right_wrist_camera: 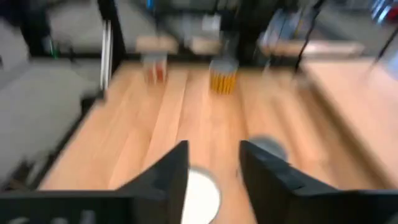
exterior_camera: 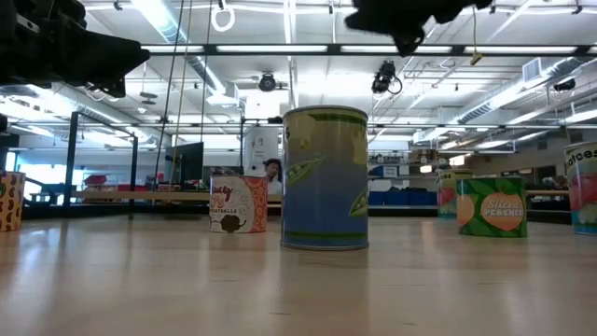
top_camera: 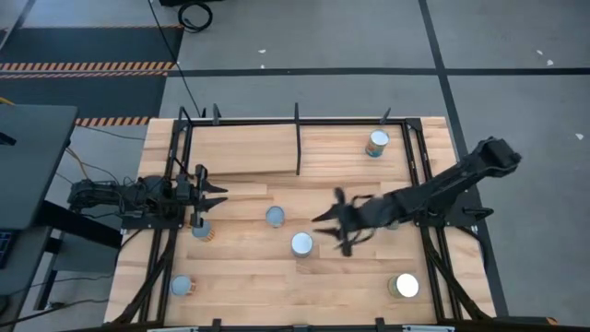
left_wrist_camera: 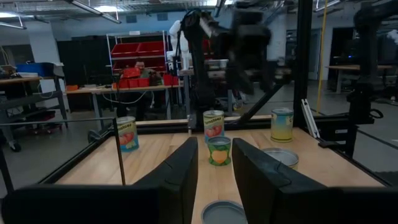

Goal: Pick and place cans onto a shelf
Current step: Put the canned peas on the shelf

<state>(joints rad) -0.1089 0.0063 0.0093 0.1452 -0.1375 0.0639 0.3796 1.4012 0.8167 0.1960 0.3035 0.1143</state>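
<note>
Pea-label can (exterior_camera: 325,177) mid-table, right gripper (top_camera: 324,230) open beside it.

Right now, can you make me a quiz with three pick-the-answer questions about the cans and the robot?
1. Seen from above, where is the can on the shelf?
A. on the left arm's side of the black divider
B. on the right arm's side of the black divider
C. on top of the divider

2. In the low view, what colour is the closest can's label?
A. blue and green
B. red
C. black

3. What is the right gripper doing?
A. squeezing a can
B. open, holding nothing
C. resting on the shelf

Answers:
1 B: the can on the shelf stands on the shelf, right of the black divider.
2 A: the closest can is blue with green.
3 B: the right gripper has its fingers apart, with nothing between them.
</note>
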